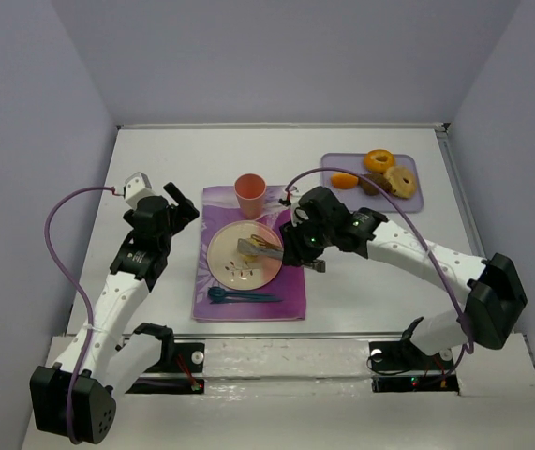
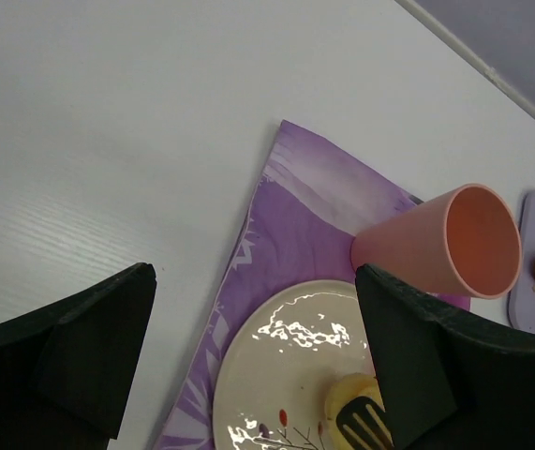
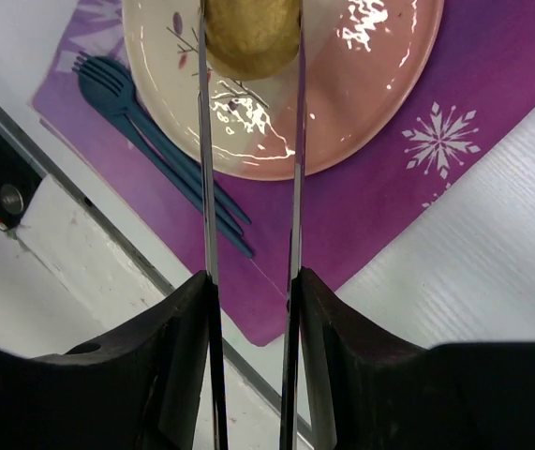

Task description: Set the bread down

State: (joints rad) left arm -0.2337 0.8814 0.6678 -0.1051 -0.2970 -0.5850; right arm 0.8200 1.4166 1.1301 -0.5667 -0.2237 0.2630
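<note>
The bread (image 3: 251,37), a small pale yellow-tan bun, rests on the cream plate (image 3: 361,103) between the two metal blades of a pair of tongs (image 3: 208,187). My right gripper (image 3: 251,281) is shut on the tongs' arms and hangs over the plate's right edge (image 1: 304,248). The left wrist view shows the bread (image 2: 347,398) at the plate's (image 2: 276,375) near right with the slotted tong tip (image 2: 365,427) lying against it. Left of the placemat, my left gripper (image 2: 253,272) stands open and empty, clear of the plate (image 1: 234,267).
The plate sits on a purple placemat (image 1: 248,305) with a pink cup (image 1: 250,194) behind it and a dark blue fork (image 1: 239,296) in front. At the back right, a lavender tray (image 1: 412,202) holds donuts (image 1: 379,161) and an orange piece (image 1: 344,180).
</note>
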